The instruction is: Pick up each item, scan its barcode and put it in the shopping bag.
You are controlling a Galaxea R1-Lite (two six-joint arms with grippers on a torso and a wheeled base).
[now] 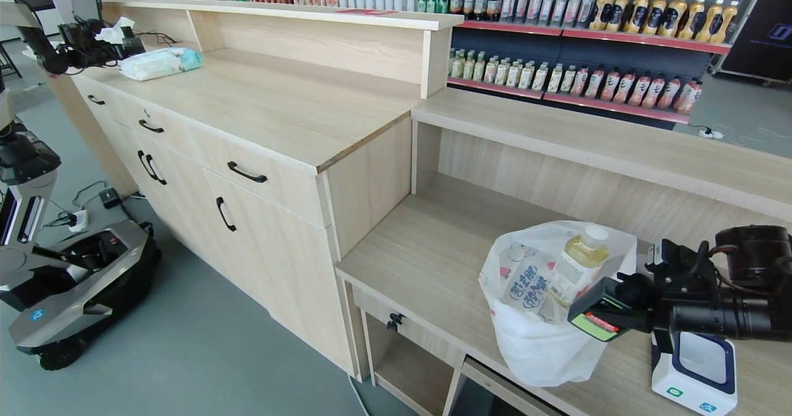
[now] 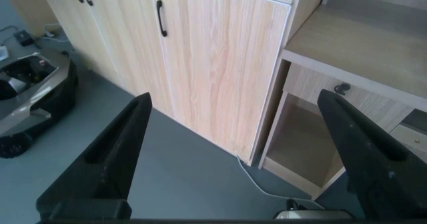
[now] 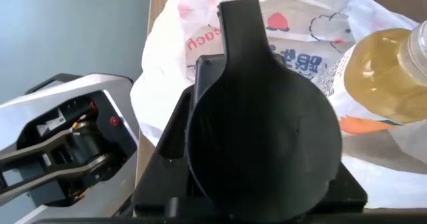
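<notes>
Head view | right pincer [image 1: 619,301] grips a dark box [image 1: 591,320] beside shopping bag [image 1: 538,348] | centre it over the mouth, clear of the bottle [image 1: 578,264], before letting go.

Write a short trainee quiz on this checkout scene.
1. True or false: the left pincer is open and holds nothing.
2. Which item stands in the shopping bag? A) a bottle of yellow drink B) a banana C) a mug
3. Fill in: the barcode scanner stands on the lower counter beside the ____.
Key: 1 true; 2 A; 3 shopping bag.
</notes>
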